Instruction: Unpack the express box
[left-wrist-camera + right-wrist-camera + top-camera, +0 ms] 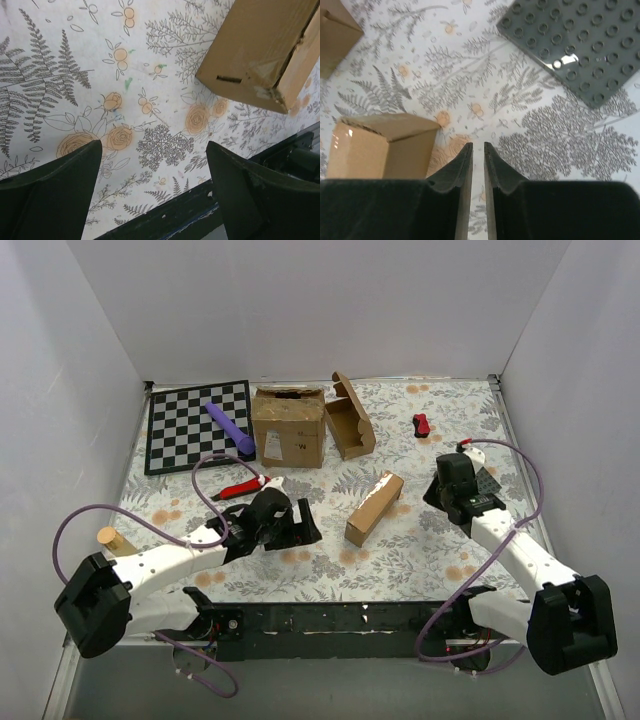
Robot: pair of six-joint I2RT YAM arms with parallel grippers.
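The express box (374,508) is a small closed brown mailer lying slantwise in the middle of the flowered table. It also shows at the top right of the left wrist view (255,50) and at the left of the right wrist view (370,145). My left gripper (303,525) is open and empty, low over the table to the left of the box, with bare cloth between its fingers (155,147). My right gripper (447,495) is to the right of the box. Its fingers are together with only a thin slit between them (478,146), and they hold nothing.
At the back are a large printed carton (288,428), a second small mailer (350,420) standing open, a chessboard (195,425) with a purple stick (230,427), and a small red piece (422,425). A red-handled tool (245,487) lies by my left arm. A grey studded plate (575,45) lies by my right gripper.
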